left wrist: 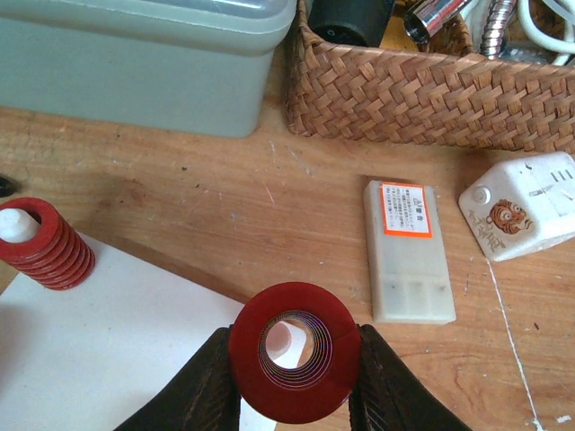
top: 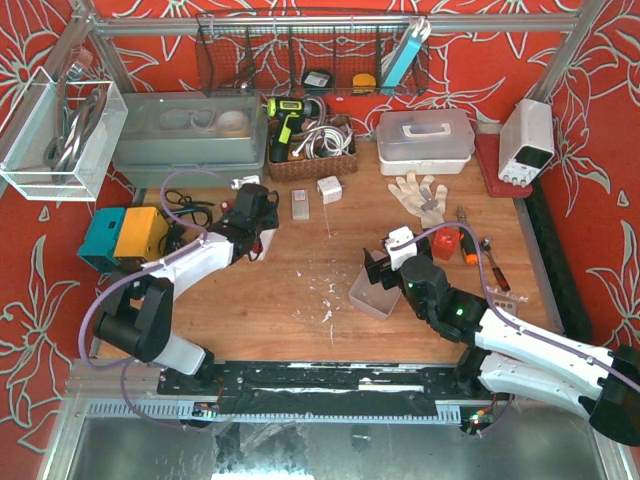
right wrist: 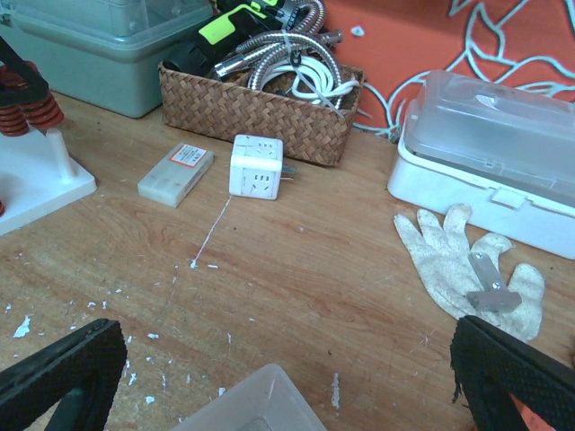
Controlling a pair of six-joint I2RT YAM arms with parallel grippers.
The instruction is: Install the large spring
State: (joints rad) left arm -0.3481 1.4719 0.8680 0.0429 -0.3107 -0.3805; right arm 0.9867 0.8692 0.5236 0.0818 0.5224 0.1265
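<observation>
Left gripper [left wrist: 295, 382] — pinching the large red spring [left wrist: 292, 314] between both fingers, end-on above the edge of the white base plate [left wrist: 108, 341]. Right gripper [right wrist: 287, 373] — jaws spread wide, holding nothing, by the clear container [right wrist: 260, 404].

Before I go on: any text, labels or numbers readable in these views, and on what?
No text reads clearly.
Orange-edged label on the flat white box: print too small and blurred.
Round emblem on the white plug cube: a picture, no legible words.
Front of the power supply: too small.
</observation>
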